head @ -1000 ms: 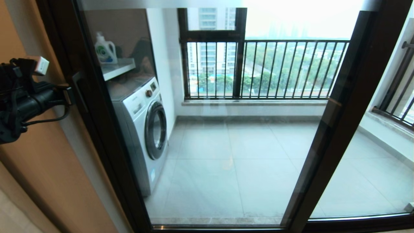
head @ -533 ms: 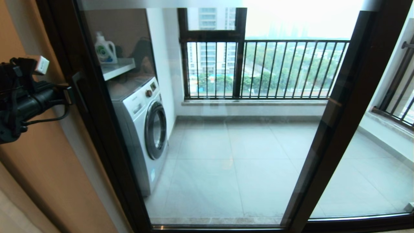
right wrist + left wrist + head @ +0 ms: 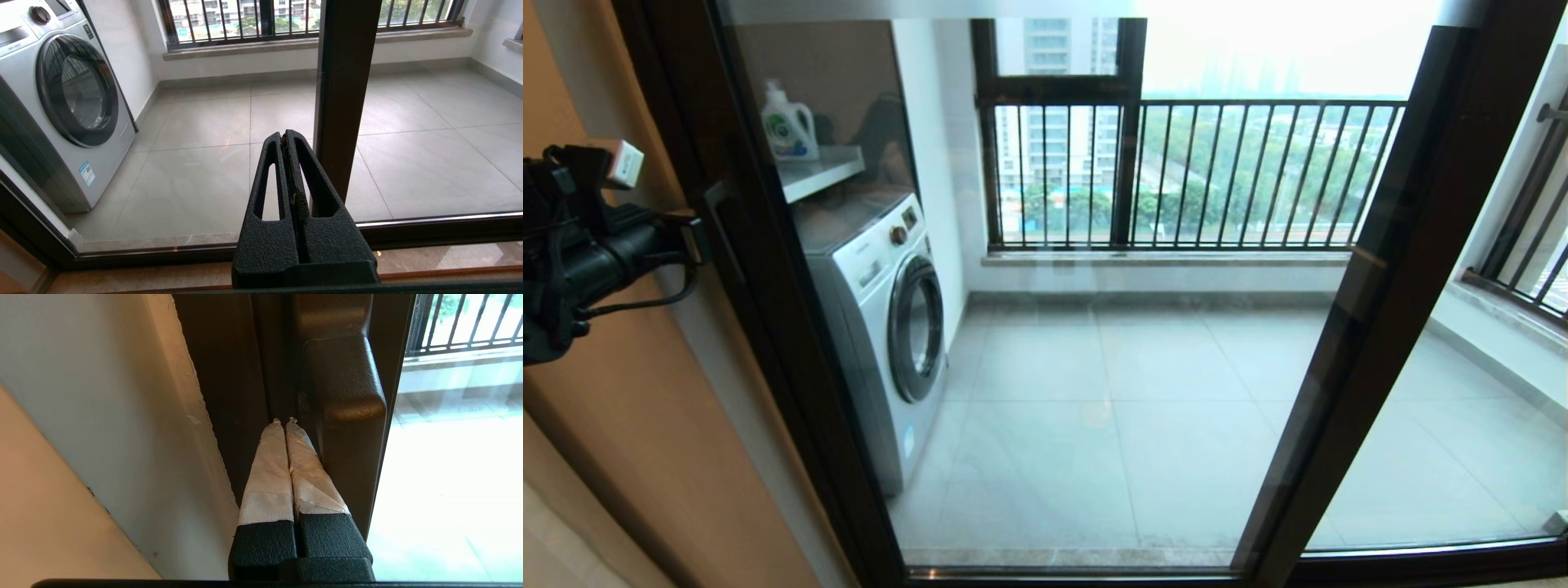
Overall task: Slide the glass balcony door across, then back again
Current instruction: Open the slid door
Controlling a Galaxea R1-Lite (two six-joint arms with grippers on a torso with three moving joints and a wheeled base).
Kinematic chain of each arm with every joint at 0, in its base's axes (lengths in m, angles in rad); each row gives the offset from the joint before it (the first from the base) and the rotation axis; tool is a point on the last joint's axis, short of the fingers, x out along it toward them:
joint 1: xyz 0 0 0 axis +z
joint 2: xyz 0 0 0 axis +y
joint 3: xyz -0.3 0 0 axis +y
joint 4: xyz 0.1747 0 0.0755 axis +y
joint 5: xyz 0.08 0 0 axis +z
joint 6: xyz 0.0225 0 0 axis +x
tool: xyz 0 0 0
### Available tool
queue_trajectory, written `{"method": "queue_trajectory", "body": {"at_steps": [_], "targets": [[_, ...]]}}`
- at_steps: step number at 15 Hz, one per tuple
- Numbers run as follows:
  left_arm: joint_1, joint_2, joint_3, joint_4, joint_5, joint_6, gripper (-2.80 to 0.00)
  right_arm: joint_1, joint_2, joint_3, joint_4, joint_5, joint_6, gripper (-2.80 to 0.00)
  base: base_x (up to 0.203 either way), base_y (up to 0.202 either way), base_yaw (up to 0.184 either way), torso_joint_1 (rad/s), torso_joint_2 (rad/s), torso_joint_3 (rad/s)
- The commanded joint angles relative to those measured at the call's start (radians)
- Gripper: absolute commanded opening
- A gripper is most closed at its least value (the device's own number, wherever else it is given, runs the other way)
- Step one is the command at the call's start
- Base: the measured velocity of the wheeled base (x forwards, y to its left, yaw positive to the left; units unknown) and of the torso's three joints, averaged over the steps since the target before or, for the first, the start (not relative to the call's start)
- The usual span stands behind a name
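The glass balcony door [image 3: 1094, 367] fills the head view, its dark left frame [image 3: 768, 327] standing against the wall. My left gripper [image 3: 696, 239] reaches in from the left at the door's dark bar handle [image 3: 723, 233]. In the left wrist view its tape-wrapped fingers [image 3: 269, 465] are shut, empty, and tucked into the gap between the door frame [image 3: 229, 396] and the handle [image 3: 347, 396], touching the handle's side. My right gripper [image 3: 284, 136] is shut on nothing, low before the glass near a dark upright stile [image 3: 345, 81]; it is out of the head view.
Behind the glass stand a washing machine [image 3: 882, 327], a shelf with a detergent bottle [image 3: 788, 122] and the black-barred railing window [image 3: 1192, 171]. A tan wall [image 3: 621, 425] lies left of the door. The dark floor track [image 3: 1094, 574] runs along the bottom.
The left arm has edged a hair to the left at the handle. The door stands where it was.
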Motion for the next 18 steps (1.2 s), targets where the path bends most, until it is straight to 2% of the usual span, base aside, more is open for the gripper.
{"method": "queue_trajectory", "body": {"at_steps": [1, 15, 18], "targets": [[-0.103, -0.003, 0.01, -0.003, -0.004, 0.001, -2.8, 0.0, 0.001, 0.011, 0.0, 0.0, 0.0, -2.8, 0.0, 0.0, 0.0, 0.0, 0.0, 0.0], [-0.138, -0.002, 0.011, 0.0, 0.019, 0.004, -2.8, 0.0, 0.001, 0.011, 0.0, 0.0, 0.0, -2.8, 0.0, 0.0, 0.0, 0.0, 0.0, 0.0], [-0.139, 0.021, -0.019, -0.005, 0.074, 0.006, -2.8, 0.0, 0.001, 0.012, 0.0, 0.0, 0.0, -2.8, 0.0, 0.0, 0.0, 0.0, 0.0, 0.0]]}}
